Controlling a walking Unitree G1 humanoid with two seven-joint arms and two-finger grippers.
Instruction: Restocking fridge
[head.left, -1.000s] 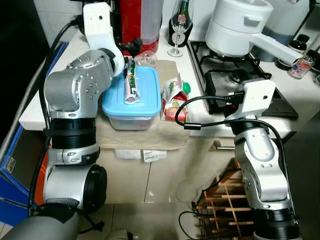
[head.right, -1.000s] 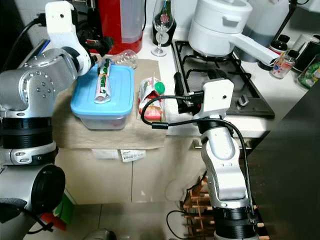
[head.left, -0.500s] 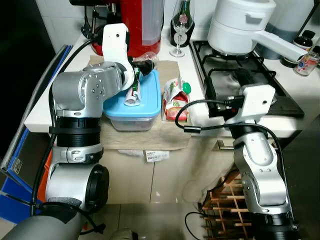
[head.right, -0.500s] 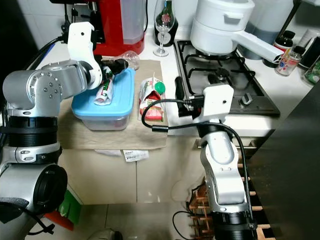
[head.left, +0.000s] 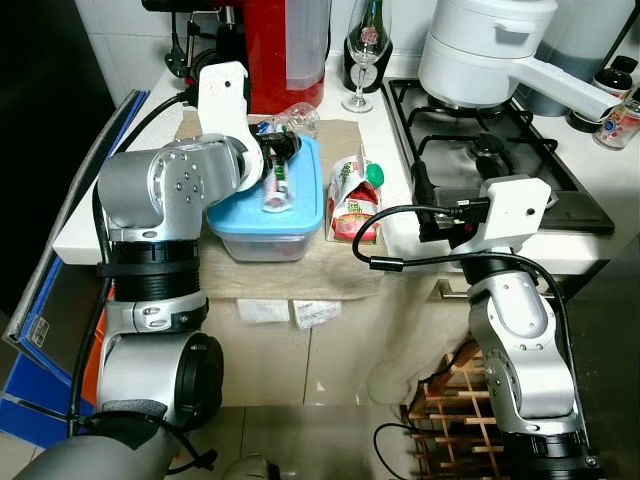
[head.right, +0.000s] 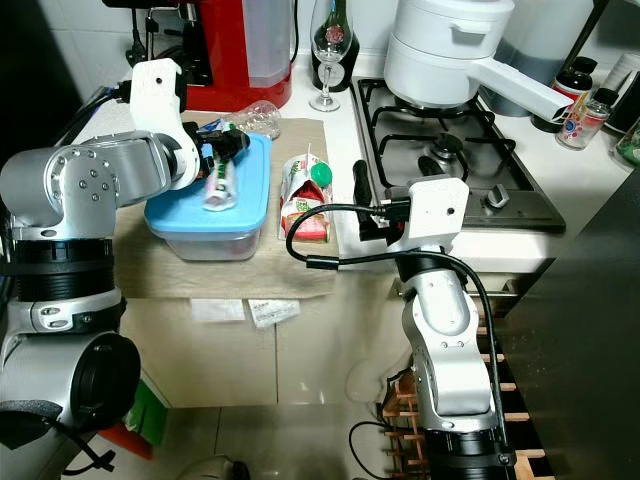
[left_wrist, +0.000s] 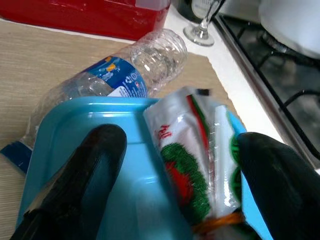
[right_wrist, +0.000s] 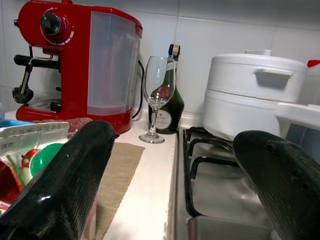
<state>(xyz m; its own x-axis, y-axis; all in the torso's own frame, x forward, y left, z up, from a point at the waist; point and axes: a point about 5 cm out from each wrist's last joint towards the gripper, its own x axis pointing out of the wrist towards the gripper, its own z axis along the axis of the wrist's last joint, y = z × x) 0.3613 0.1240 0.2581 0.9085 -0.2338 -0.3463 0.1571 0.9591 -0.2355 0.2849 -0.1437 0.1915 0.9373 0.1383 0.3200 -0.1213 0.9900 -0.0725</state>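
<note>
1. Left eye view: the left gripper (head.left: 278, 152) sits over the far end of a blue lidded container (head.left: 270, 205) on a beige mat (head.left: 300, 270) at the counter's near edge. A red/green/white packet (head.left: 276, 183) lies on the lid, its far end at the fingertips. Clear plastic bottle (head.left: 291, 117) lies just beyond the container, in front of a red coffee machine (head.left: 283, 45). A red-and-green pouch w/ green cap (head.left: 352, 190) stands just right of the container. The right gripper (head.left: 422, 190) hovers at the near-left corner of the gas hob (head.left: 495, 160), right of the pouch and apart from it.

2. Right eye view: same layout. Wine glass (head.right: 326, 50) and dark bottle (head.right: 333, 35) stand at the far side, between coffee machine and hob. White pot (head.right: 450, 50) sits on the far burner, handle pointing right. Small bottles (head.right: 580, 95) at far right.

3. Left wrist view: left fingers (left_wrist: 82, 175) spread wide, one either side of the packet's end, not closed on it; whether they touch it, can't tell. Packet rests on the blue lid w/ the clear bottle just beyond.

4. Right wrist view: right fingers (right_wrist: 65, 175) wide apart, nothing between them. Ahead: hob grate, white pot, wine glass, dark bottle, coffee machine; the pouch's green cap shows beside one finger.
</note>
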